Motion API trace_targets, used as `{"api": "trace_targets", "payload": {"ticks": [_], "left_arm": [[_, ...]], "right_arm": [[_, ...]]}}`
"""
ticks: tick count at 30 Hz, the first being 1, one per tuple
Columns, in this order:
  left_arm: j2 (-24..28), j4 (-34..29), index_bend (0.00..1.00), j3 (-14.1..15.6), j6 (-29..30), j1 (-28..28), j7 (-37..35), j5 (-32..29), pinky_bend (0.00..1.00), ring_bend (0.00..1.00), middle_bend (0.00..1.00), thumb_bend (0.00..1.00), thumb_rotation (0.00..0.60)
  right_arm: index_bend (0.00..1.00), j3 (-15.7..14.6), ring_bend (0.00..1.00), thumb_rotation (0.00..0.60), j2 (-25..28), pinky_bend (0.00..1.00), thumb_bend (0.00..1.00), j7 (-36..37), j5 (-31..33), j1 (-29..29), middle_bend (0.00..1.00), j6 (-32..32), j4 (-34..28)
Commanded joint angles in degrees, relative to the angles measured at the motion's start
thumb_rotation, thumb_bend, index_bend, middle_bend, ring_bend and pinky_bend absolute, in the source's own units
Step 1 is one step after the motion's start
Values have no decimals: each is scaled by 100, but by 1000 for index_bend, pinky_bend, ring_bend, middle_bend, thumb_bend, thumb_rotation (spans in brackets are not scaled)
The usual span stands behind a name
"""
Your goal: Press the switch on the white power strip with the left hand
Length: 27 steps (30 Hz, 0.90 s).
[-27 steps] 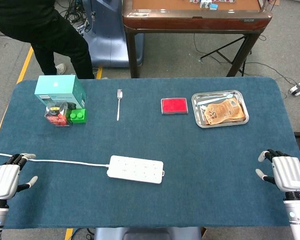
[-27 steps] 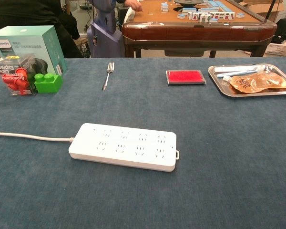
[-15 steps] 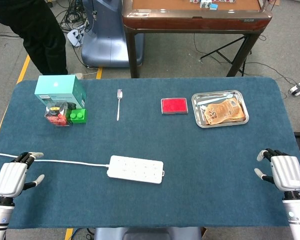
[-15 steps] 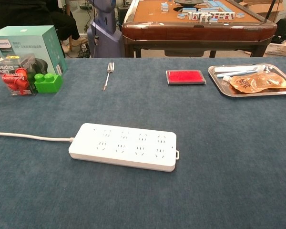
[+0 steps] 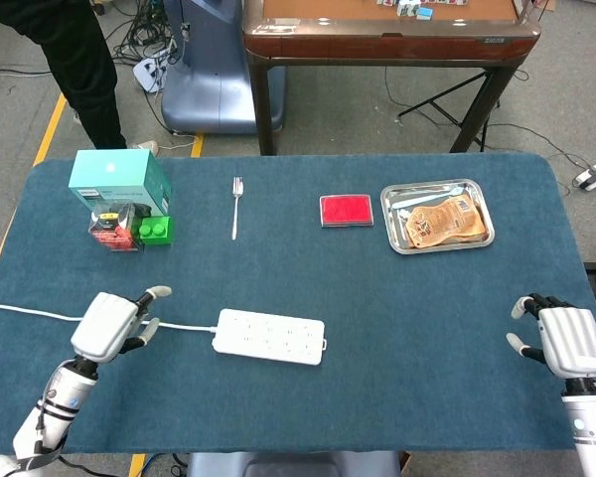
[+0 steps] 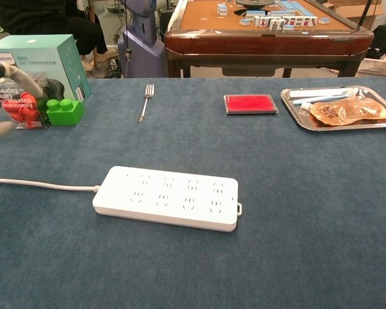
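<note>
Fingers (image 5: 151, 295) of the left hand (image 5: 107, 325) are spread apart and hold nothing; the hand hovers over the white cord (image 5: 184, 326), just left of the white power strip (image 5: 269, 336). Right hand (image 5: 566, 341) sits at the near right edge of the desk (image 5: 427, 328), fingers slightly apart and holding nothing.

One power strip lies on the desk, near the front and a little left of centre. It is a flat white slab with rounded corners, and its top shows two rows of four socket groups in the chest view. A small tab juts from its right end (image 6: 240, 208). Its long axis runs left to right, tilted slightly so the right end sits a bit nearer. The single cord leaves its left end and trails off the left edge of the desk. Which mark is the switch cannot be told.

Farther back, one fork (image 5: 236, 206) lies with tines pointing far. One red flat pad (image 5: 346, 210) sits right of it, and just beside that one metal tray (image 5: 389, 221) holds one orange pouch (image 5: 444, 221). At far left stand one teal box (image 5: 116, 179), one green brick (image 5: 156, 231) and one clear pack with red contents (image 5: 112, 228), clustered together.
</note>
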Motion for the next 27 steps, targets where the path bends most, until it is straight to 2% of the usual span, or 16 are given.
{"api": "trace_targets", "payload": {"ticks": [1,10,27], "left_arm": [[-167,10,348,-77,-344,-300,121,-67,1000,958,997,568,600],[-139,-82,360,79,-1017,-800,443,52,1000,987,1000,585,600],[-371,-201,359,361,-1424,-1061,982,-190,1000,991,1000,589,600]], "right_arm": [[525,19,490,600,27,602,132,9,43,10,488,-30,3],[525,56,490,600,53,602,132,62,165,69,488,-171,57],[525,43,490,600,35,602,132,51,129,125,488,-204,64]]}}
